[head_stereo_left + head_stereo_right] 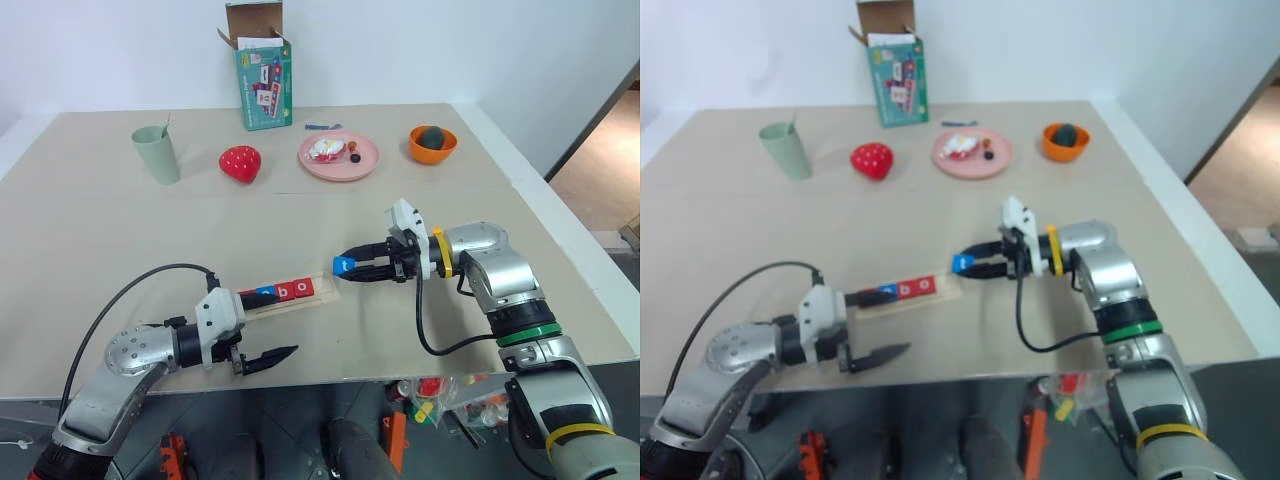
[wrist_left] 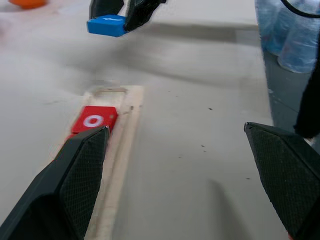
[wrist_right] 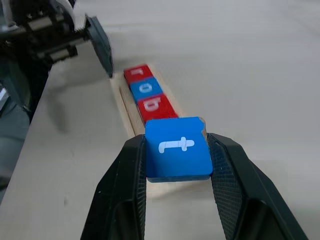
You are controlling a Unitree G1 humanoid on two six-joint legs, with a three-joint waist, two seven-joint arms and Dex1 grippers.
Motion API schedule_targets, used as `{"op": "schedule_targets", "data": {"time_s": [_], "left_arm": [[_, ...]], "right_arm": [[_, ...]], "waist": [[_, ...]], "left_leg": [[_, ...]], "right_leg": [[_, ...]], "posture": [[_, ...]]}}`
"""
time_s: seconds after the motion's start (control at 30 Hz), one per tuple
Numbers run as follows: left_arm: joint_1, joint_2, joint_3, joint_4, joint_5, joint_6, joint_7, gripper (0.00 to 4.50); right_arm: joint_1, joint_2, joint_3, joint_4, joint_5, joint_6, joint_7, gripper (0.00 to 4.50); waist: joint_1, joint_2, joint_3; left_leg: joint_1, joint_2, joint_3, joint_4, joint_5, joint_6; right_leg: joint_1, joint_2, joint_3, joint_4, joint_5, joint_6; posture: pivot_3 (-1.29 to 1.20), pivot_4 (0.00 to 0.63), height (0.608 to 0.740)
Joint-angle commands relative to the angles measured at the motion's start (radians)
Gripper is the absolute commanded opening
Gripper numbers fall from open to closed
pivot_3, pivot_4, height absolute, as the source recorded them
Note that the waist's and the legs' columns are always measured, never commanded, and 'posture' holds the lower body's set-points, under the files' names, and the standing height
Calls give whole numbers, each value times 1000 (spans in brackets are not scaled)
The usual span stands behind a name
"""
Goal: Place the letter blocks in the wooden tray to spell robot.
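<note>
Right wrist view, right end effector [image 3: 176, 160] gripping blue t block [image 3: 177, 148] above wooden tray [image 3: 122, 102], left end effector [image 1: 262, 361] open.

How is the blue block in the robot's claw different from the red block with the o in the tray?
The blue t block is blue and shows a white t; the red o block is red and shows a white o. The blue t block is pinched in the right gripper, up off the table; the red o block lies flat in the wooden tray. Both are small square tiles with one white letter.
</note>
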Motion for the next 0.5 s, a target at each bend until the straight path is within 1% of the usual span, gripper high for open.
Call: {"op": "schedule_targets", "data": {"time_s": [0.03,0.17,0.33,0.5], "left_arm": [[9,-19,51,-5,-33,-7,30,4500],[17,-38,89,7,-44,-7,64,4500],[29,-51,127,8,-67,9,92,4500],[64,-40,141,-10,-60,1,92,4500]], "right_arm": [[-11,7,-1,-37,8,-16,-3,1200],[-52,32,36,57,-37,-104,11,1200],[-95,59,71,162,-65,-196,62,1200],[-118,81,111,270,-118,-320,114,1200]], "waist": [[0,0,0],[-1,0,0],[0,0,0],[0,0,0]], "left_leg": [[0,0,0,0,0,0],[0,0,0,0,0,0],[0,0,0,0,0,0],[0,0,0,0,0,0]], "right_leg": [[0,0,0,0,0,0],[0,0,0,0,0,0],[0,0,0,0,0,0],[0,-1,0,0,0,0]], "posture": [[0,150,740],[0,150,740],[0,150,740],[0,150,740]]}}
